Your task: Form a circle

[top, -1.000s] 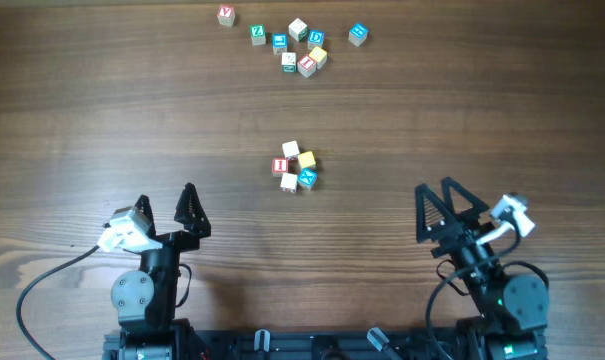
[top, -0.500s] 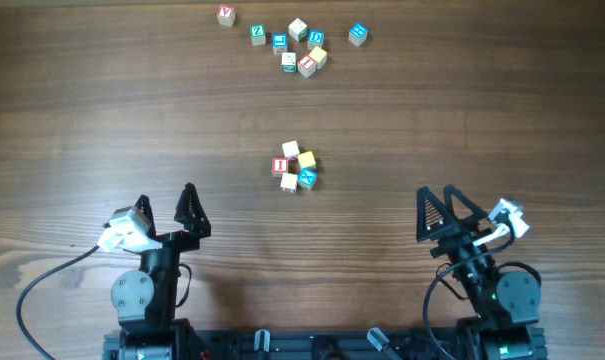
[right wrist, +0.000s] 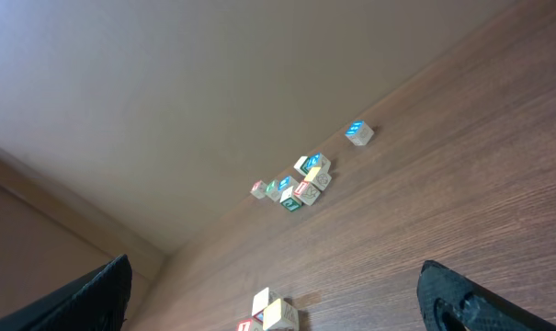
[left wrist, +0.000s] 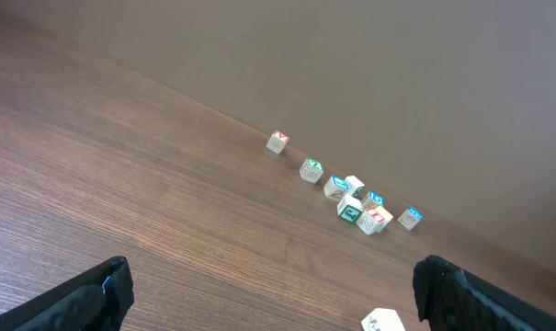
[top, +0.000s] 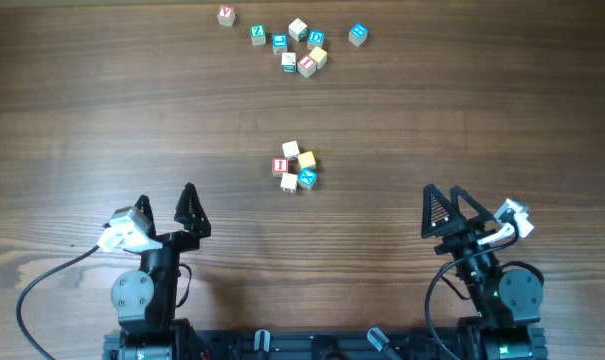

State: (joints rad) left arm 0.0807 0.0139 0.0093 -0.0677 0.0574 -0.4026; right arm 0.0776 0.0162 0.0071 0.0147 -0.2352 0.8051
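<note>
The circle (top: 294, 167) is a tight little ring of five wooden letter cubes at the table's middle, with red-lettered, yellow, blue-lettered and pale faces. In the right wrist view the circle (right wrist: 270, 314) shows at the bottom edge; the left wrist view catches only one pale cube (left wrist: 381, 321) of it. My left gripper (top: 165, 203) stands open at the near left, well short of the ring. Near the front right, my right gripper (top: 442, 195) is open too, with nothing between its fingers. Both sets of jaws stand wide over bare wood in the wrist views.
A loose scatter of similar letter cubes (top: 297, 45) lies at the far edge, with one cube (top: 226, 15) off to its left and a blue one (top: 357, 34) to its right. The scatter (left wrist: 351, 198) shows in both wrist views (right wrist: 300, 184). A brown wall rises behind the table.
My right gripper has shifted slightly to the right and back toward the near edge. The left arm and all cubes have stayed still.
</note>
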